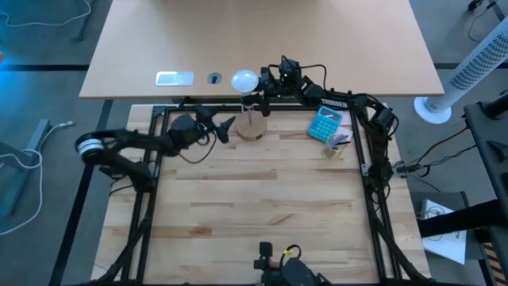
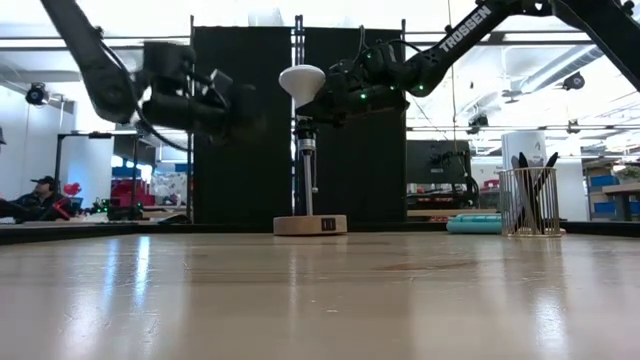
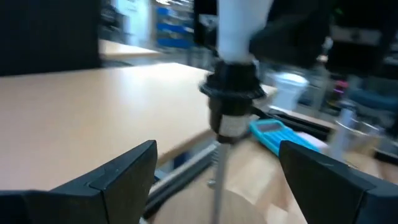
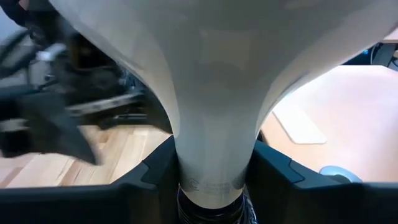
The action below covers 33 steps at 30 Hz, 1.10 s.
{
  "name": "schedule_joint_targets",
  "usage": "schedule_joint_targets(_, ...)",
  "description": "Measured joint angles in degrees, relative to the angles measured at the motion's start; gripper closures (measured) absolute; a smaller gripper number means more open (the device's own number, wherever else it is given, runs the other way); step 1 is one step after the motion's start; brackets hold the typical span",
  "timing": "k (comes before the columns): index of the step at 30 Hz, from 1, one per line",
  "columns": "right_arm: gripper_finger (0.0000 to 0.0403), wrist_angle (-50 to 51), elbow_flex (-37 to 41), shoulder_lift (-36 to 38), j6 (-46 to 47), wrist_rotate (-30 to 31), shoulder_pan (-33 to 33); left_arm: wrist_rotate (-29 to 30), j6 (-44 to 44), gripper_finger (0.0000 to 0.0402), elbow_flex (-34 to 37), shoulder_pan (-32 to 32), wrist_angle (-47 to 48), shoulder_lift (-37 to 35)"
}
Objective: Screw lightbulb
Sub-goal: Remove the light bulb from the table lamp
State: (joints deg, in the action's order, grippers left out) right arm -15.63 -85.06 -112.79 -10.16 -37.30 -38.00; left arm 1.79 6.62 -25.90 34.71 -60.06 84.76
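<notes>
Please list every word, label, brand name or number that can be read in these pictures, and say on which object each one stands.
"TROSSEN": white letters on the right arm, readable in the low view and partly in the high view.
Faint embossed marks on the lightbulb neck, right wrist view: too faint to read.
Small dark mark on the wooden base, low view: too small to read.
Teal calculator keys: too small to read.

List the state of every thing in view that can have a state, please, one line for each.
Small white round-globe lightbulb: upright, neck in the black socket, held at the neck.
Black socket on thin metal stem: upright on its round wooden base.
Right gripper: jaws shut on the lightbulb's neck.
Left gripper: jaws open, empty, beside the stem.
Wire mesh cup: upright, holding dark utensils.
</notes>
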Motion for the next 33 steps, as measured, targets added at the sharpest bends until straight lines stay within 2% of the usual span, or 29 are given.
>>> schedule_joint_targets(3,0.026,0.2,0.0,0.0,0.2,0.0,0.0,-9.5,0.6,0.0074,-1.8,3.4,-1.1,4.1)
schedule_joint_targets(7,0.0264,0.2,0.0,0.0,0.3,0.0,0.0,-19.3,0.2,0.0074,-4.3,6.0,-1.0,7.7)
schedule_joint_targets(13,0.0257,0.3,0.0,0.0,0.9,0.0,0.0,-29.8,0.8,0.0074,-8.6,11.4,0.9,11.0)
schedule_joint_targets(17,0.0261,0.2,0.0,0.0,1.0,-0.1,0.0,-36.5,1.4,0.0074,-11.8,12.7,2.5,13.2)
schedule_joint_targets(26,0.0255,0.3,0.1,0.0,0.8,-0.3,0.0,-43.7,-1.1,0.0071,-19.1,13.6,8.4,18.3)
schedule_joint_targets(30,0.0258,0.3,0.1,0.0,0.9,-0.3,0.0,-44.6,-5.0,0.0054,-24.4,13.3,15.0,21.2)
schedule_joint_targets(33,0.0263,0.3,0.1,-0.1,0.9,-0.3,0.0,-47.0,-6.1,0.0041,-26.3,13.3,15.9,22.3)
